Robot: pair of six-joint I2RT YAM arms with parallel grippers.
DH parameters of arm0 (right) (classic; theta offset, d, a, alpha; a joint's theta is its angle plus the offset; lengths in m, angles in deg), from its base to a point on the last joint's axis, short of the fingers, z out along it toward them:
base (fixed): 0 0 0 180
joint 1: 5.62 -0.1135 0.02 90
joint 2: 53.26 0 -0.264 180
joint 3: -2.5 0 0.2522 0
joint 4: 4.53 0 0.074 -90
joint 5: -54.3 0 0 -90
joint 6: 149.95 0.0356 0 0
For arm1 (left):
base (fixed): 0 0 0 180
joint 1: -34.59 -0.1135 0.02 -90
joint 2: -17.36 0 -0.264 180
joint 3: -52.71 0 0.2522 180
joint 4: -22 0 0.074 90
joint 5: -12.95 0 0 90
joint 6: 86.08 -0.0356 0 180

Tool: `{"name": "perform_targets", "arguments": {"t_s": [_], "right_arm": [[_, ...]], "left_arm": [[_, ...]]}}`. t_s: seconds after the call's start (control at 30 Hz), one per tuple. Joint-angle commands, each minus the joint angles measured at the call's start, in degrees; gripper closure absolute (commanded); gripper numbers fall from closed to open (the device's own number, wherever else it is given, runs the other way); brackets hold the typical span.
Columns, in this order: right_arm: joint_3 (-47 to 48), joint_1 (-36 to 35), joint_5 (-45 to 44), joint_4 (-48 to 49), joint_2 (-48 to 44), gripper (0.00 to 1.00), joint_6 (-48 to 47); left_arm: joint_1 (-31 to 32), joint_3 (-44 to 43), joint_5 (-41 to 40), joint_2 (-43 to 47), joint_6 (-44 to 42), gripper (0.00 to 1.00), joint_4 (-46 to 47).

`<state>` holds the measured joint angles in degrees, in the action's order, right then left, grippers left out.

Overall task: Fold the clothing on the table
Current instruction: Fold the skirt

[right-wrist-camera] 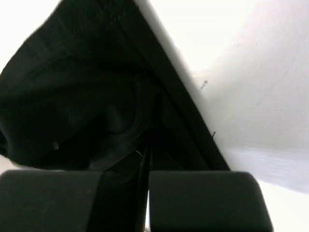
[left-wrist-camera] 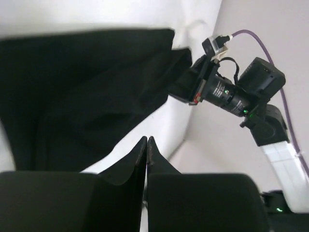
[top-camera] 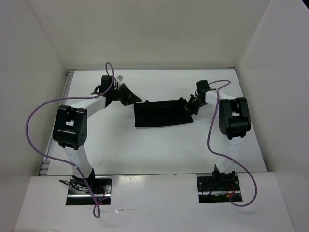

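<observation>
Left gripper (left-wrist-camera: 146, 147): jaws pressed together with nothing between them; tips over bare tabletop (top-camera: 145, 150), just off the left edge of the clothing (top-camera: 161, 113).
Right gripper (right-wrist-camera: 146, 162): clamped tight at the clothing's far right corner; fabric bunches at the tips and looks pinched, though the dark wrist view leaves this uncertain.
Clothing: black, lying as a wide rectangle mid-tabletop, toward the far edge, between the two grippers.

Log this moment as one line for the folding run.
left gripper: shut, empty, beside clothing | right gripper: shut at clothing's right edge, hold unclear | clothing: lying on table
</observation>
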<state>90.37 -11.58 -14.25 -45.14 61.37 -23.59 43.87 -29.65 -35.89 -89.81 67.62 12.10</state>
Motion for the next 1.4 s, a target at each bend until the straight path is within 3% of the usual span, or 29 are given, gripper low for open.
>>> {"name": "perform_targets", "arguments": {"t_s": [0.0, 0.03, 0.1, 0.13, 0.2, 0.33, 0.53, 0.6, 0.77, 0.93, 1.37], "right_arm": [[4.9, -2.03, -6.42, -2.93, 0.86, 1.0, -0.32], [5.52, -2.04, -7.12, -3.64, 0.86, 1.0, -0.32], [7.18, -3.18, -8.79, -5.84, 0.34, 0.91, -1.72], [7.89, -3.18, -10.28, -6.89, -0.28, 0.88, -1.73], [10.51, -4.85, -16.57, -10.05, -2.73, 0.82, -2.35], [15.62, -6.25, -24.6, -14.97, -3.36, 0.69, -4.19], [22.3, -8.63, -33.47, -19.73, -1.42, 0.69, -5.59], [24.24, -9.42, -34.37, -20.34, -2.04, 0.64, -6.12], [31.08, -9.42, -36.74, -22.81, 1.02, 0.63, -7.36], [35.66, -11.35, -37.27, -23.33, 3.66, 0.56, -8.59], [39.54, -13.73, -36.75, -26.85, 11.58, 0.56, -9.29]], "left_arm": [[2.4, -7.59, -7.93, 0.39, -14.11, 0.93, -9.91], [2.41, -9.43, -10.21, 0.39, -17.7, 0.66, -11.23], [2.93, -10.06, -11.71, 0.39, -20.89, 0.49, -12.55], [2.94, -10.85, -13.12, 1.0, -23.94, 0.31, -14.56], [4.34, -12.08, -16.28, 1.53, -26.95, 0.19, -16.77], [5.84, -16.56, -22.95, 0.92, -31.97, 0.19, -22.91], [10.05, -22.19, -32.72, -3.04, -35.57, 0.36, -28.2], [12.15, -22.19, -37.02, -3.04, -37.24, 0.36, -28.2], [13.49, -24.65, -43.62, -5.4, -39.09, 0.31, -29.69], [14.01, -27.47, -46.0, -8.84, -38.39, 0.31, -31.81], [14.01, -34.23, -46.79, -13.93, -38.92, 0.3, -33.04]]}}
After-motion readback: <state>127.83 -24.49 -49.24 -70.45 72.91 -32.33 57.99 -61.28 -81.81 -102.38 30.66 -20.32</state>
